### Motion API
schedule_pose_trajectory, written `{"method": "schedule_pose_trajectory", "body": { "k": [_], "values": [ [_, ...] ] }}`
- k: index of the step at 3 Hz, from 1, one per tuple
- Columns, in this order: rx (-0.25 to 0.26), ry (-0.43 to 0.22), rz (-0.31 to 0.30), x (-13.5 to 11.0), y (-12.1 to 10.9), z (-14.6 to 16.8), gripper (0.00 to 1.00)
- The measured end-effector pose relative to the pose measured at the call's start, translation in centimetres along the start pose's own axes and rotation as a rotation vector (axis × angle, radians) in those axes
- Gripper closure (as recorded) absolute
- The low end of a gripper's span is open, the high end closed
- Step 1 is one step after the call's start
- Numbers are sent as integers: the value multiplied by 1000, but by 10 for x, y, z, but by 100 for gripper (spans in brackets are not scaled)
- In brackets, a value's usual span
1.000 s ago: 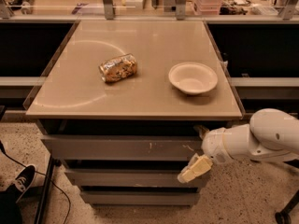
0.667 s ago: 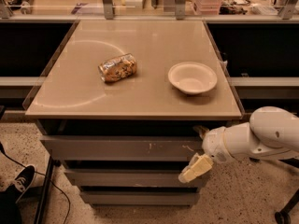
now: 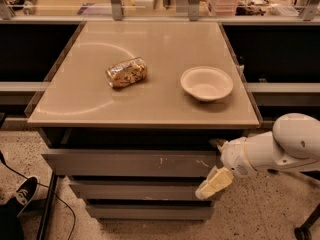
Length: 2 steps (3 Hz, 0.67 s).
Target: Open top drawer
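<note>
The top drawer (image 3: 125, 162) is the widest grey front under the tabletop, with pale scratch marks right of centre. It stands out a little from the cabinet, with a dark gap above it. My gripper (image 3: 214, 183) comes in from the right on a white arm (image 3: 280, 146). It sits at the drawer's right end, its cream fingertip (image 3: 215, 183) pointing down-left in front of the drawer corner.
A crumpled snack bag (image 3: 127, 72) and a white bowl (image 3: 206, 83) lie on the beige tabletop (image 3: 150, 104). Two narrower grey drawers (image 3: 145, 190) sit below. A shoe (image 3: 24, 191) and a black cable lie on the floor at the left.
The arm and gripper have shifted very slightly to the right. The drawer has slid out slightly further.
</note>
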<state>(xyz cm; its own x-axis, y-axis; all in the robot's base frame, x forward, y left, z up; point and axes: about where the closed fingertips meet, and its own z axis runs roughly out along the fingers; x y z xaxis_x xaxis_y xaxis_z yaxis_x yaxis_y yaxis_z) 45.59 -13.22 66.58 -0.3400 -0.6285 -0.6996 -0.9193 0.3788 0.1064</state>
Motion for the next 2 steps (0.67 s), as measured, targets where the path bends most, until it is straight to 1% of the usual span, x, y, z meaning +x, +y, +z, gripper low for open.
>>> {"method": "schedule_pose_trajectory", "body": {
  "k": [1, 2],
  "values": [
    [-40, 11, 29, 6, 26, -13, 0],
    [-63, 41, 77, 19, 54, -29, 0]
  ]
}}
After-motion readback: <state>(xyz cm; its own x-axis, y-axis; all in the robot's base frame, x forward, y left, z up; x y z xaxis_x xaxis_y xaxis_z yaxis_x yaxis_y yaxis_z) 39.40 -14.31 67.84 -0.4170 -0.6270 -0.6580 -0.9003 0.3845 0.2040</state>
